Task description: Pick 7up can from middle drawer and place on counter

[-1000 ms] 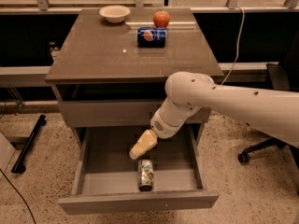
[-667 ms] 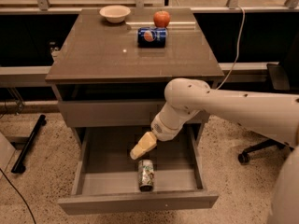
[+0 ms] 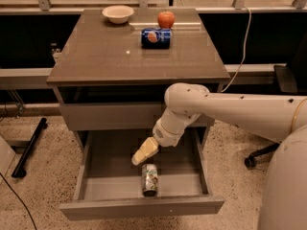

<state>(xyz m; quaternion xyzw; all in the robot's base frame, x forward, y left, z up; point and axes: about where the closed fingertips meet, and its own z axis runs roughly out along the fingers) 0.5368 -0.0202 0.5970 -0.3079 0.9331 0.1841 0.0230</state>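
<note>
Over on the far left, a black stand leg lies across the speckled floor. Moving in, here is the table, its glossy grey-brown top catching the light. At its back left sits a pale bowl.

Below the top, the middle drawer is pulled wide open, with its plain front panel nearest the camera. And there is the one we want: the 7up can, green and white, in the drawer just right of the middle and close to the front wall. It looks to be lying on its side, pointing front to back.

Right above it in the picture hangs the tool, a pale wedge angled down and to the left. Its tip is just beside the far end of the can, not around it. Whether the tool is apart or together, I cannot tell from here.

Back up top, a blue Pepsi can lies on its side towards the rear of the table. A red apple stands just behind it.

To the right, the white arm sweeps in from the edge and bends down into the drawer. Behind it a pale cable drops past the table's right edge. Further right, a chair base shows on the floor.
</note>
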